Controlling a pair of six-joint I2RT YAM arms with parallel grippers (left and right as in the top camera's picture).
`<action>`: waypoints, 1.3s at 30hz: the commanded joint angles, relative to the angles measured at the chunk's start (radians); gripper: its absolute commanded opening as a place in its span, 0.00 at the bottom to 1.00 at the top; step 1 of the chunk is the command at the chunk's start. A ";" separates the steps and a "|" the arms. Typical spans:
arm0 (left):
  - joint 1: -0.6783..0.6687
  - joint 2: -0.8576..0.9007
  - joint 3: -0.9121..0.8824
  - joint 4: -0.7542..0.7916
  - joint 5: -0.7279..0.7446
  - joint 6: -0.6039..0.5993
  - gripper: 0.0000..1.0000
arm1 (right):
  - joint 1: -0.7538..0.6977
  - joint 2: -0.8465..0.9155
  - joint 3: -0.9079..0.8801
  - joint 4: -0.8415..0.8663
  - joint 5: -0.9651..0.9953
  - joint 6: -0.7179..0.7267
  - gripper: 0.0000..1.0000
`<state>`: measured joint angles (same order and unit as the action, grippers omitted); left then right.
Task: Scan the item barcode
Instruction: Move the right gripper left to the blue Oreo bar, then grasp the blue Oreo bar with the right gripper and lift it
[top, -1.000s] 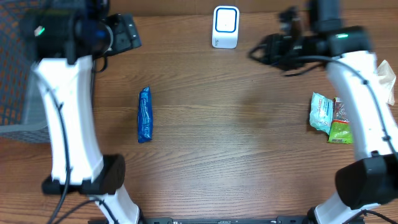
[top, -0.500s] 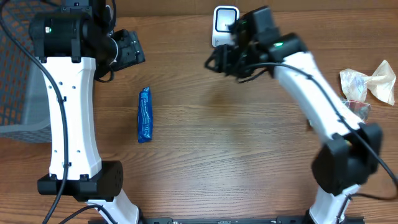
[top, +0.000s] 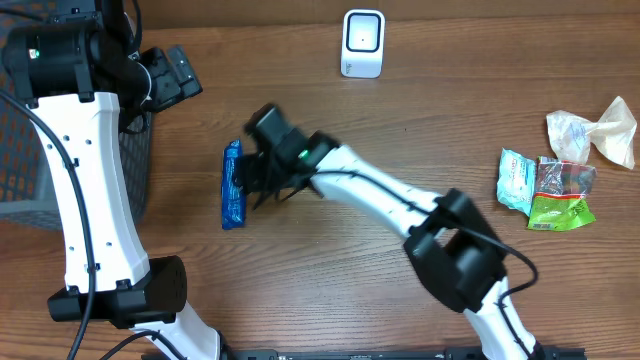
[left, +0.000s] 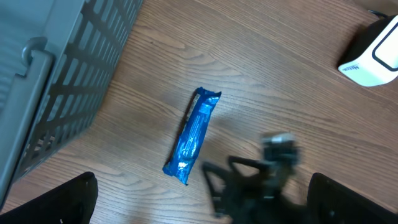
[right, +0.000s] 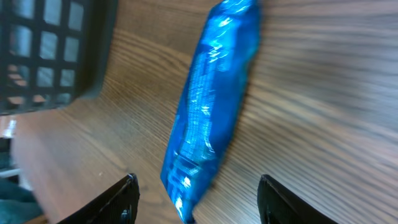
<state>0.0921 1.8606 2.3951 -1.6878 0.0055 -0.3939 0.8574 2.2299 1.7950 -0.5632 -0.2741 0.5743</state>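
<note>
Lies flat on the brown wooden bench (top: 400, 130), left of centre: long blue crinkled foil packet (top: 232, 185), long axis running near-to-far. Straddled by released right jaws, gaps either side. Released wide on the left jaws too, holding nothing.

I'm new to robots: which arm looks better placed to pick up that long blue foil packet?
The right. The right claw hangs open over one end of the long blue foil packet, a finger on each side. The left claw, also open, is farther off, by the grey mesh basket.

Bar (top: 232, 185) right of basket (top: 20, 150), scanner (top: 362, 43) behind
</note>
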 joint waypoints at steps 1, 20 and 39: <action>0.000 -0.032 0.007 -0.002 -0.020 0.010 0.99 | 0.040 0.052 -0.003 0.042 0.114 0.025 0.62; -0.001 -0.032 0.007 -0.002 -0.005 0.012 1.00 | 0.077 0.136 -0.003 0.019 0.147 0.051 0.35; -0.001 -0.032 0.007 -0.002 0.014 0.013 1.00 | 0.004 0.145 0.000 0.258 -0.024 0.196 0.64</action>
<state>0.0921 1.8606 2.3951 -1.6878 0.0116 -0.3901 0.8570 2.3505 1.7924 -0.3172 -0.3473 0.6945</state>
